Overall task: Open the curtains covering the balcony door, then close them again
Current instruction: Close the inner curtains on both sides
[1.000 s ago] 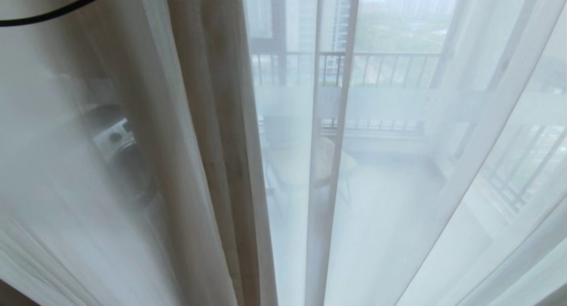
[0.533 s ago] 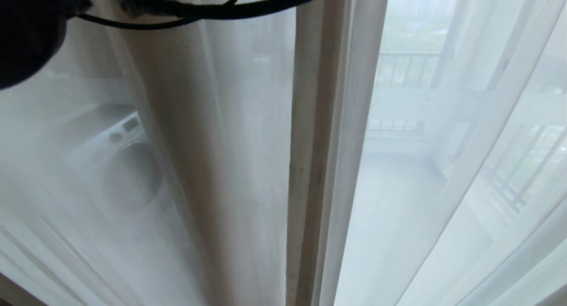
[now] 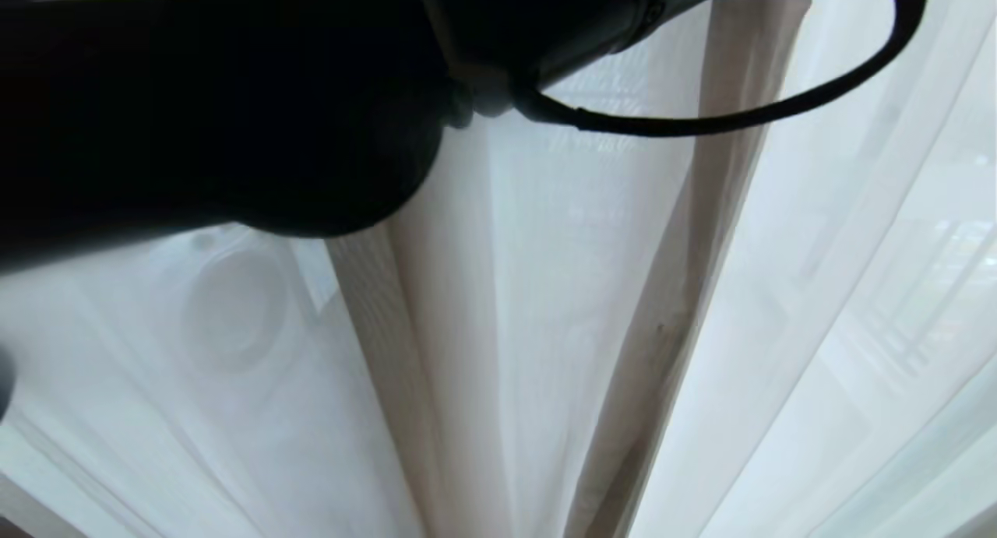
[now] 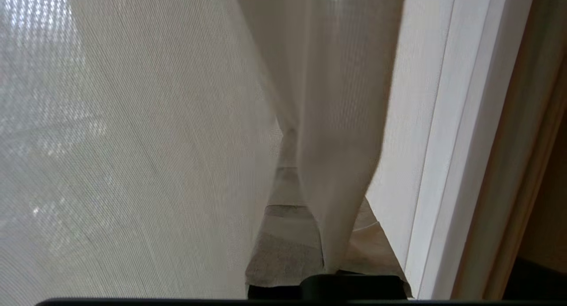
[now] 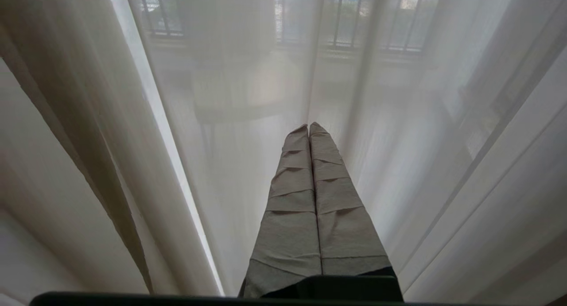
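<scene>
The curtains fill every view: see-through white sheer (image 3: 576, 289) with a beige-grey opaque strip (image 3: 685, 289) slanting down its middle. My left arm (image 3: 234, 117) is a dark mass across the top of the head view, its cable looping to the right. My left gripper (image 4: 330, 235) is shut on a hanging fold of curtain (image 4: 341, 142) pinched between its tape-wrapped fingers (image 4: 283, 253). My right gripper (image 5: 308, 126) is shut and empty, pointing at the sheer (image 5: 248, 120) without holding it. The balcony door is hidden behind the fabric.
A washing machine (image 3: 234, 304) shows faintly through the sheer at the left. Through the sheer in the right wrist view I make out railing bars (image 5: 345, 18) and a chair-like shape (image 5: 234, 89). A white frame edge (image 4: 447, 164) stands beside the held fold.
The beige curtain edge has swept to the right across the head view, covering the clearer gap onto the balcony. My left arm has swung in across the top of the view.
</scene>
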